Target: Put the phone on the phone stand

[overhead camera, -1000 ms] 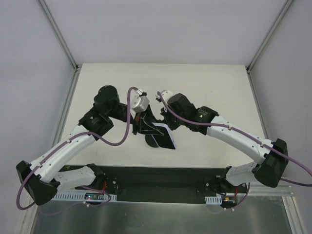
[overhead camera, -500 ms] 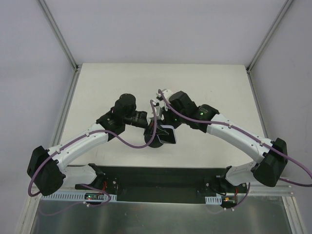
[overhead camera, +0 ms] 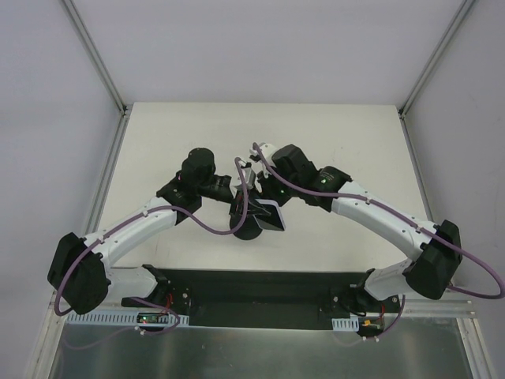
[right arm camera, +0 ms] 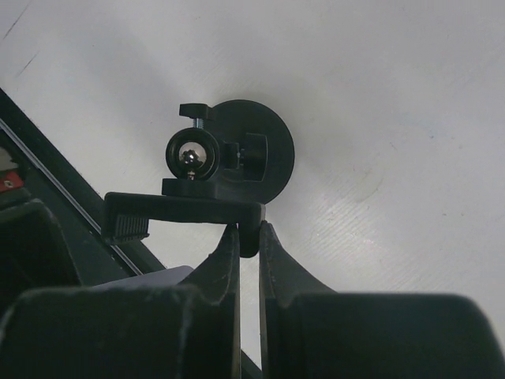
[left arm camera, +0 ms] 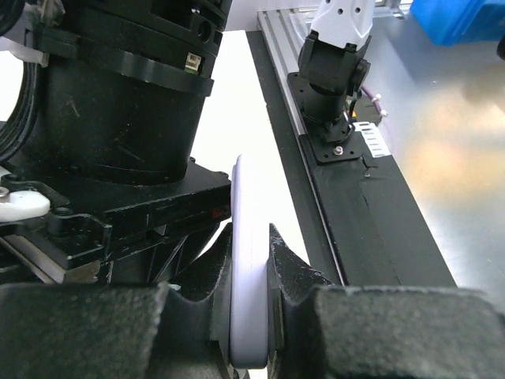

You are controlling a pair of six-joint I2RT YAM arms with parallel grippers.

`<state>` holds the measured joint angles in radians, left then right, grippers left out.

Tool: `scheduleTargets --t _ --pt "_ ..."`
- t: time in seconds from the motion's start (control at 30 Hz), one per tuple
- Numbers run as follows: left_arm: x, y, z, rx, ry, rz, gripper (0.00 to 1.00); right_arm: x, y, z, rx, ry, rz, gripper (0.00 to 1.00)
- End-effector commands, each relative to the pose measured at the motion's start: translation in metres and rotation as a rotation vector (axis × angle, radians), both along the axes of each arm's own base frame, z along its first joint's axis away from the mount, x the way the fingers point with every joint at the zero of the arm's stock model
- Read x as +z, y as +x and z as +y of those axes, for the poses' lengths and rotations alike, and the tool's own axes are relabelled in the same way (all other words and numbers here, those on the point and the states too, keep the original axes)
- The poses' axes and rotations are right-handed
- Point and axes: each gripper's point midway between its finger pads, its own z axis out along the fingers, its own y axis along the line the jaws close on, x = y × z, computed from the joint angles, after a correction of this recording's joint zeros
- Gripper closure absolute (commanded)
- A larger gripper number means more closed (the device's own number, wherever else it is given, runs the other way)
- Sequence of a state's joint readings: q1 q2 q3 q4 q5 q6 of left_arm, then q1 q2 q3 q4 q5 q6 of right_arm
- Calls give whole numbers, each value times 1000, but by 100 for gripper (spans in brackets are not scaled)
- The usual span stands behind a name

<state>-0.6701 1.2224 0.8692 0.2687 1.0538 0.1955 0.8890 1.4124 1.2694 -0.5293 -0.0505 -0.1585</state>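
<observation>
My left gripper (left arm camera: 251, 237) is shut on the phone (left arm camera: 251, 260), which shows edge-on as a pale lavender-white slab between the fingers. In the top view the left gripper (overhead camera: 243, 204) holds the phone (overhead camera: 268, 213) tilted just above the black phone stand (overhead camera: 246, 230) at mid-table. In the right wrist view the stand's round base (right arm camera: 264, 142) sits on the white table, with the knobby clamp and a flat cradle bar (right arm camera: 181, 208) on top. My right gripper (right arm camera: 248, 230) is shut on the end of that bar. A pale phone corner (right arm camera: 154, 278) shows at lower left.
A black strip (overhead camera: 260, 288) runs along the table's near edge, with both arm bases on it. Grey walls and metal rails (overhead camera: 99, 67) enclose the table. The right arm's base (left arm camera: 335, 71) and a blue bin (left arm camera: 458, 20) show in the left wrist view.
My left arm has swung in towards the middle and turned its wrist, bringing the phone down and closer over the stand. My right gripper has shifted slightly towards the stand.
</observation>
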Motion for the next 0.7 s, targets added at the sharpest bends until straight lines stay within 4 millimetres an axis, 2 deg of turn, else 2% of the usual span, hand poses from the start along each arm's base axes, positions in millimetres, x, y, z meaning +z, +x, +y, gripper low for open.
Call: scheduleTargets --t 0.0,0.17,0.47,0.67 --pt "41 25 4 30 -108 -143 100 -1 -39 11 174 25 127 99" --pt "35 26 3 19 -75 -142 100 3 -42 11 222 34 125 99" --pt "20 30 9 42 -1 -158 100 9 -53 -7 298 32 135 99" --pt "26 28 6 19 -10 -136 100 11 -61 -5 342 56 148 99"
